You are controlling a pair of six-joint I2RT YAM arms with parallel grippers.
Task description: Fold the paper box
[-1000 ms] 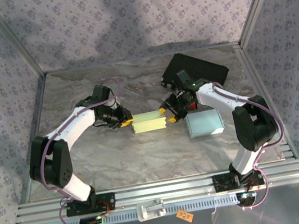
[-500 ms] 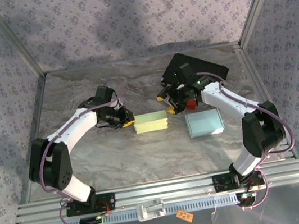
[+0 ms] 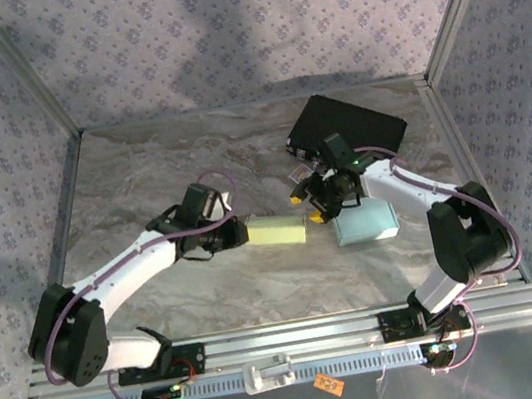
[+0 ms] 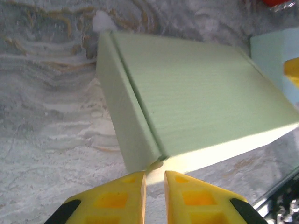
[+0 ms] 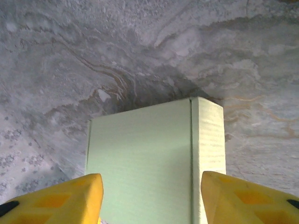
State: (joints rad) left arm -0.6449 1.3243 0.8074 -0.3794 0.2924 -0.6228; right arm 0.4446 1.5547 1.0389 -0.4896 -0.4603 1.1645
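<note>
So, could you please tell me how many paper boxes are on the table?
2. The pale green box lies mid-table; the light blue box sits just to its right. The black slab at the back could cover others.

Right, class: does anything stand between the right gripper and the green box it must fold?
Nothing visible does. In the right wrist view the green box lies straight ahead of the open right gripper, its near end between the spread fingers. The blue box lies off to one side.

Left arm [image 3: 125,267] lay stretched out low, left gripper [image 4: 154,179] nearly pinched together — right arm [image 3: 400,183] bent inward, right gripper [image 5: 150,179] spread wide.
</note>
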